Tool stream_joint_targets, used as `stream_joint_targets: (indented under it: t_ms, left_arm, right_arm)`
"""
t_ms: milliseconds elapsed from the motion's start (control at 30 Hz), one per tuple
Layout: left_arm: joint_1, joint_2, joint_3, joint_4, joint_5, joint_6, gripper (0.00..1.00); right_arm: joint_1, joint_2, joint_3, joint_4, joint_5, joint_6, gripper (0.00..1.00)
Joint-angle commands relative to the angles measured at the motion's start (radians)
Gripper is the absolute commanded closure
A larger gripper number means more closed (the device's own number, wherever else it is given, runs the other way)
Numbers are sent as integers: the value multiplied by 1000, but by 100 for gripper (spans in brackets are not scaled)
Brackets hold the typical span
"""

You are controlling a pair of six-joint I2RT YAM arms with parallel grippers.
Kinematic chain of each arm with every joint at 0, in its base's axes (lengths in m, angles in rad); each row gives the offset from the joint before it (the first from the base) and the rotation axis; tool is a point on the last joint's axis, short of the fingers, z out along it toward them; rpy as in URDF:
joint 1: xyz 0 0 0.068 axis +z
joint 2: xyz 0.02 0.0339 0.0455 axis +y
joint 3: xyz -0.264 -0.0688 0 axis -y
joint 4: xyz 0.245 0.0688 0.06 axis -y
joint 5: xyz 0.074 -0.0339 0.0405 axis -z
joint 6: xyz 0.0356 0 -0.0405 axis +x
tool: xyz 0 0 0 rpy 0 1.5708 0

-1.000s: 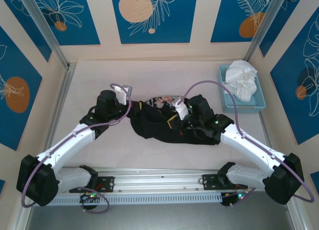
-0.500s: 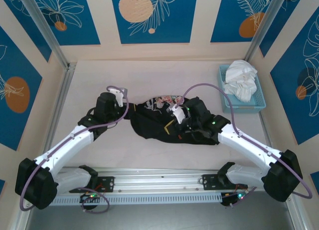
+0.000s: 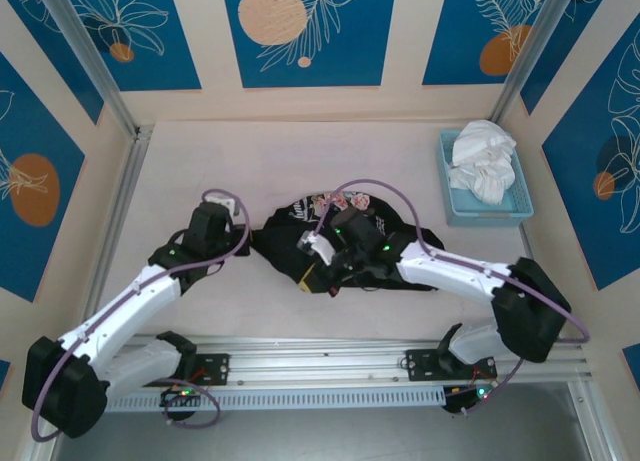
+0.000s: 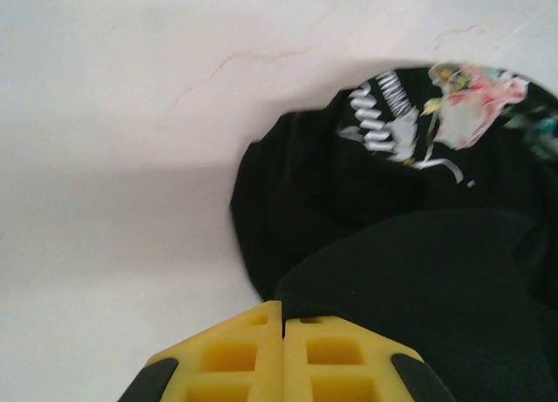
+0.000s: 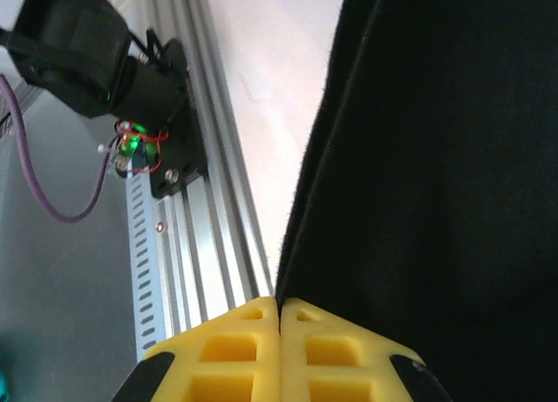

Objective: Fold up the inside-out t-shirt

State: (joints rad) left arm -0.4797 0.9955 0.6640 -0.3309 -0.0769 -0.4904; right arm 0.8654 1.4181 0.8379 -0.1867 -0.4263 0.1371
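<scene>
Starting at the left, the left tool (image 4: 282,319) is held up off the desk at the left border of the t-shirt (image 4: 331,201), its two yellow fingers pressed together. Black cloth begins right at the seam between them, so it looks pinched on a thin edge, though the nipped fold itself is hidden.

The t-shirt lies bunched in a dark heap in the middle of the desk (image 3: 300,156), nearer the front rail (image 5: 218,201) than the back wall. White lettering (image 4: 375,123) and a pink-and-cream print patch (image 4: 475,101) show on its far side.

The right tool (image 5: 279,304) reaches across the heap to its near-left part. Its fingers are together too, and a straight black hem runs up from their seam, so I judge it clamped on the shirt's edge. Well apart at the far right, a blue basket (image 3: 490,219) holds a white garment (image 3: 483,159).

The shirt should handle as light, soft and limp. It will not keep a shape, will sag between grips and will likely slide easily on the smooth desk. A thin pinch may slip out or catch a second layer. The best holds are probably two spread points along one edge, such as hem corners or shoulders. The tools now sit close together, so the heap likely needs spreading flat before any fold.
</scene>
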Motion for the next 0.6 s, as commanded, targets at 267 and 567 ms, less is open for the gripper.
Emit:
stream_joint_targets:
  t_ms: [267, 567]
  left_arm:
    - [7, -144, -216, -80, -195, -245, 42]
    - [8, 137, 4, 190, -4, -55, 21]
  right_arm:
    - [62, 163, 95, -25, -133, 18, 73]
    - [-270, -41, 79, -93, 175, 105, 46]
